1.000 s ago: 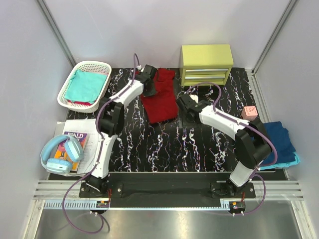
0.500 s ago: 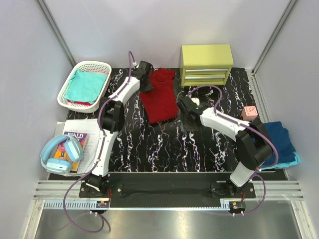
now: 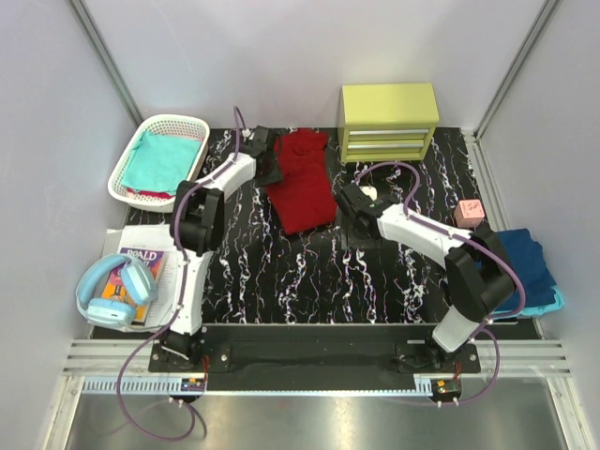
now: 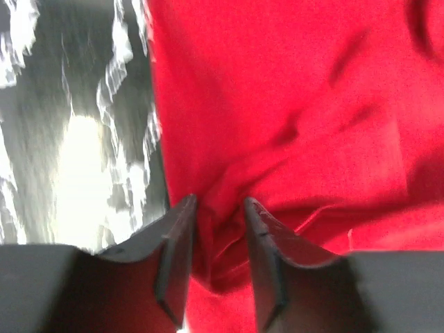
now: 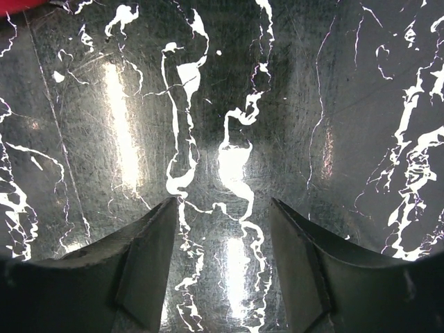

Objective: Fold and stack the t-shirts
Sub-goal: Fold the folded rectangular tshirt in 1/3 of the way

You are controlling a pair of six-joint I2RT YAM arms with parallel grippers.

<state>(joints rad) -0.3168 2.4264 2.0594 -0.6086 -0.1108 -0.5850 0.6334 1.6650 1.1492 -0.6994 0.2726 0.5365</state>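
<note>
The dark red t-shirt (image 3: 302, 183) lies folded into a long strip on the black marbled table (image 3: 309, 272), left of the yellow drawers. My left gripper (image 3: 269, 165) is at the strip's upper left edge. In the left wrist view that gripper (image 4: 218, 205) stands open, with a loose fold of the red cloth (image 4: 277, 104) lying between its parted fingers. My right gripper (image 3: 349, 200) is just right of the shirt; it (image 5: 222, 205) is open over bare table with nothing in it. A teal t-shirt (image 3: 161, 159) lies in the basket. Navy and light blue t-shirts (image 3: 525, 267) are stacked at the right edge.
A white lattice basket (image 3: 159, 120) stands at the back left. Yellow drawers (image 3: 388, 120) stand at the back, with a small pink block (image 3: 468, 212) to their right. A book and blue headphones (image 3: 117, 286) lie at the left front.
My left gripper has slid left to the shirt's upper left edge and its jaws have parted. The right gripper has drifted slightly, still open.
</note>
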